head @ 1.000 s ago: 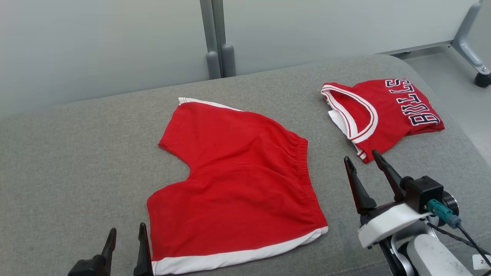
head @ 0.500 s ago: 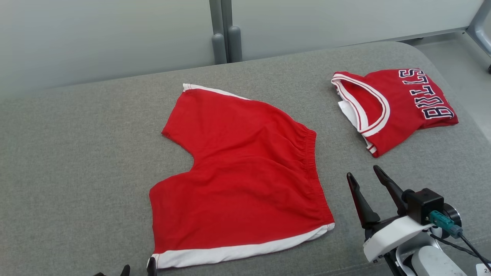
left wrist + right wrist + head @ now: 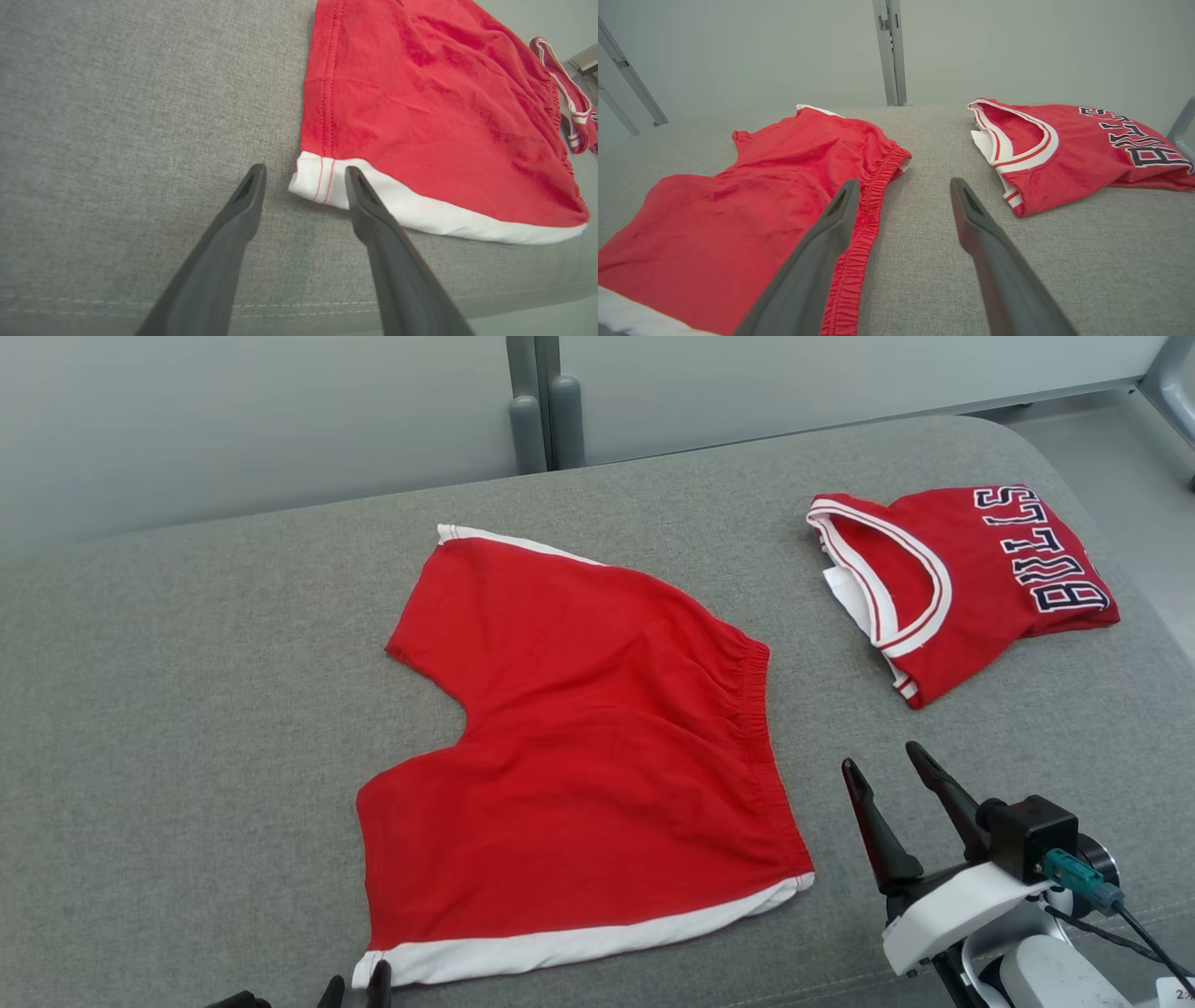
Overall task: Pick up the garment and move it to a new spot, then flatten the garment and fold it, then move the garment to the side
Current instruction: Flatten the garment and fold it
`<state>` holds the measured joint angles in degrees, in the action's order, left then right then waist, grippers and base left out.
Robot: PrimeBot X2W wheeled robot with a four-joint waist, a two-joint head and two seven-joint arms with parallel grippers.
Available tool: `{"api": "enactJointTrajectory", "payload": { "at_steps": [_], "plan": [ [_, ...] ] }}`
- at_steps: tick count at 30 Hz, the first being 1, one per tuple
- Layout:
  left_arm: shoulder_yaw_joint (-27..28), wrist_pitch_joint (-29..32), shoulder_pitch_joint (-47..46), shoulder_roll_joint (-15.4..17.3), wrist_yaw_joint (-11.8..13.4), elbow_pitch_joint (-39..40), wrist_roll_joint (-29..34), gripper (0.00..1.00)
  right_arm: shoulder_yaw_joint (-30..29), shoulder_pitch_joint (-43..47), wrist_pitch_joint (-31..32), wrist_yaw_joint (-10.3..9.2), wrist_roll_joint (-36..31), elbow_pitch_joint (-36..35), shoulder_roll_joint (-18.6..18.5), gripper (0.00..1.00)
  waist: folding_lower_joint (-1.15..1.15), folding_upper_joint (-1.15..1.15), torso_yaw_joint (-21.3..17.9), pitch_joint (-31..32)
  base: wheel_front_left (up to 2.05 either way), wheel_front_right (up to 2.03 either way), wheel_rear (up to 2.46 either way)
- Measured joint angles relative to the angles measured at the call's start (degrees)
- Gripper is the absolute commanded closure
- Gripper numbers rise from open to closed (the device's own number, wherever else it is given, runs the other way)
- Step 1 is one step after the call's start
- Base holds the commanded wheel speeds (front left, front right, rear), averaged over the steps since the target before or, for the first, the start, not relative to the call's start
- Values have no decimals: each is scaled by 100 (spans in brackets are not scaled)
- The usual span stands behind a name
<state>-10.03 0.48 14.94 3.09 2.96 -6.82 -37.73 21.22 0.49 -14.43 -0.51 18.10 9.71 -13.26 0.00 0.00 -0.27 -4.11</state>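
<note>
The garment, red shorts [image 3: 588, 747] with a white hem, lies spread flat on the grey cushion [image 3: 187, 709]. Its elastic waistband faces right. My left gripper [image 3: 355, 987] is at the near left hem corner. In the left wrist view it [image 3: 304, 171] stands open, its two fingers on either side of the white hem corner [image 3: 310, 184], one fingertip [image 3: 355, 179] over the fabric's edge. My right gripper [image 3: 881, 758] hovers open to the right of the waistband [image 3: 873, 205], and in the right wrist view this gripper [image 3: 904, 183] has nothing between its fingers.
A folded red jersey [image 3: 971, 588] with dark lettering lies at the cushion's far right. A grey post [image 3: 541, 411] and a pale wall stand behind the cushion. The cushion's front edge [image 3: 289, 308] runs just below my left fingers. Floor [image 3: 1120, 457] shows at the far right.
The head view has shifted. My left gripper has sunk toward the bottom edge and come up to the shorts' near left hem corner. The right gripper stays open beside the waistband.
</note>
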Motion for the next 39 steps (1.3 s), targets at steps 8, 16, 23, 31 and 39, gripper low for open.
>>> {"api": "enactJointTrajectory", "payload": {
  "at_steps": [8,16,23,31,39],
  "plan": [
    [-43,53,-92,-1,-1,-11,-56,86,-23,-7,0,69,-9,43,25,0,0,0,-43,-42,0,0,0],
    [-101,59,-157,-1,-2,-27,-60,100,-60,-12,0,116,-9,103,45,0,0,0,-92,-69,0,0,0],
    [-58,-36,-204,-3,-1,20,-60,100,-65,-10,0,255,-5,258,48,0,0,0,-95,-98,0,0,0],
    [12,-203,-392,-5,-2,249,-56,100,303,133,48,526,68,788,46,0,0,0,-27,-103,0,0,0],
    [-89,-212,-413,-9,-42,357,-34,100,612,275,186,656,208,1152,62,0,0,0,54,-96,0,0,0]
  ]
}}
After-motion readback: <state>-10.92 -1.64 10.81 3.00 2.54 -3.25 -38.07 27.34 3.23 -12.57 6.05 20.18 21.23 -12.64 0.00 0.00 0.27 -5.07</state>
